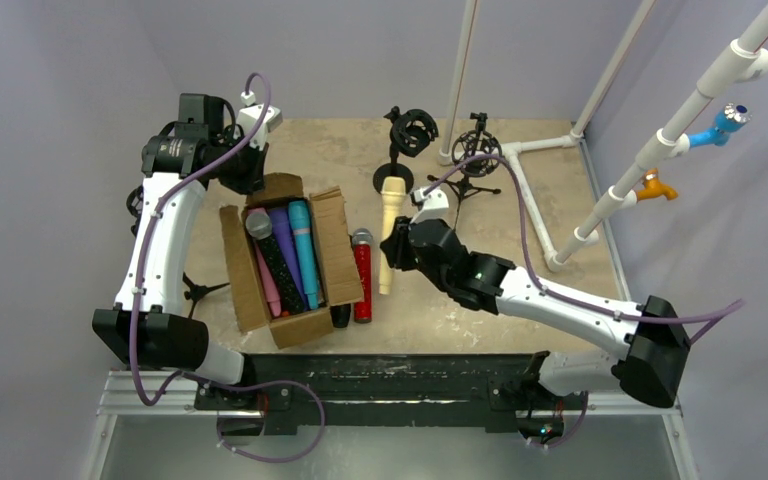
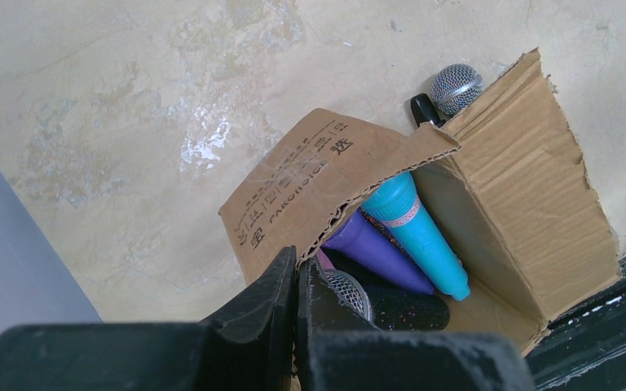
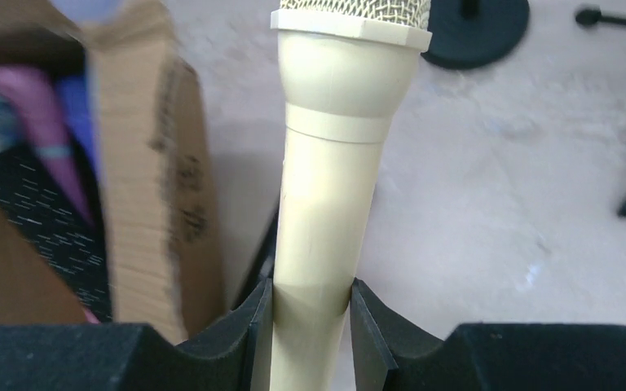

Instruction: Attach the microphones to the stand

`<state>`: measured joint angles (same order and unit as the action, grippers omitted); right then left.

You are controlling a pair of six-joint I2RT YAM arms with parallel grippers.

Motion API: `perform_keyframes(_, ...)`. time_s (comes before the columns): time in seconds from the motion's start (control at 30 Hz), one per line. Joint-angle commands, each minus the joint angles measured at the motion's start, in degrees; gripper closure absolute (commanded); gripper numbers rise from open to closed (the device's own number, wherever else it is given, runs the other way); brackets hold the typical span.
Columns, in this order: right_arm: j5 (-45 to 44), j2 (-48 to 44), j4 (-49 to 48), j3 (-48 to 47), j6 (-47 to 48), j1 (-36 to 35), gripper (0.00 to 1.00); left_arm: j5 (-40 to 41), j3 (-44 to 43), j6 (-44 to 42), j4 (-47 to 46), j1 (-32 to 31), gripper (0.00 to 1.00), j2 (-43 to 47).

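**No microphone mounted yet; the cream one is in hand**

The cream microphone (image 3: 330, 163) is gripped at its handle by the right claw (image 3: 310, 314), just right of the cardboard box (image 1: 240, 270). The left claw (image 2: 296, 281) is held closed on a flap at the box's far end. Beyond the box, the round-base stand (image 1: 407, 135) and the tripod stand (image 1: 475, 150) are seen empty. A red microphone (image 1: 362, 275) lies beside the box, and several others are left inside. All the mounting is judged to remain.

My table (image 1: 340, 150): beige, mottled top. Lying on it: open cardboard box (image 1: 336, 250), red microphone (image 1: 362, 285) just beside box. Far side: black stand (image 1: 412, 132), tripod stand (image 1: 477, 150), white pipe frame (image 1: 525, 200).
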<state>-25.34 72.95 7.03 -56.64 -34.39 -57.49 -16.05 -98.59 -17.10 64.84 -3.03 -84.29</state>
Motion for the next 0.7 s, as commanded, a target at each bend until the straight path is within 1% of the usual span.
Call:
perform_keyframes(0.0, 0.7, -0.6, -1.8, 7.3, -2.1, 2.2, 1.00, -0.6, -3.1, 0.4, -3.5, -0.2, 1.00, 2.6)
perform_keyframes(0.1, 2.2, 2.5, -6.1, 10.5, -2.3, 3.6, 1.00, -0.7, -3.3, 0.4, -3.3, -0.1, 1.00, 2.6)
perform_keyframes(0.2, 3.6, 7.0, -9.8, 11.3, -2.5, 4.5, 1.00, -0.7, -3.4, 0.5, -3.1, -0.1, 1.00, 2.6)
perform_keyframes(0.37, 6.0, 14.7, -14.4, 9.4, -4.0, 5.3, 1.00, -0.7, -3.7, 0.4, -3.0, -0.2, 1.00, 2.6)
perform_keyframes(0.57, 8.1, 22.1, -15.5, 5.5, -6.0, 5.4, 1.00, -0.7, -4.0, 0.4, -2.7, -0.2, 1.00, 2.6)
perform_keyframes(0.6, 8.6, 22.6, -15.5, 5.3, -6.1, 5.4, 0.98, -0.7, -4.0, 0.2, -2.7, -0.2, 1.00, 2.7)
perform_keyframes(0.63, 8.9, 22.6, -15.4, 5.1, -6.3, 5.4, 0.86, -0.6, -3.9, 0.3, -2.7, -0.2, 1.00, 2.8)
perform_keyframes(0.67, 9.1, 22.4, -15.2, 5.1, -6.6, 5.4, 0.77, -0.6, -3.9, 0.2, -2.7, -0.1, 1.00, 2.8)
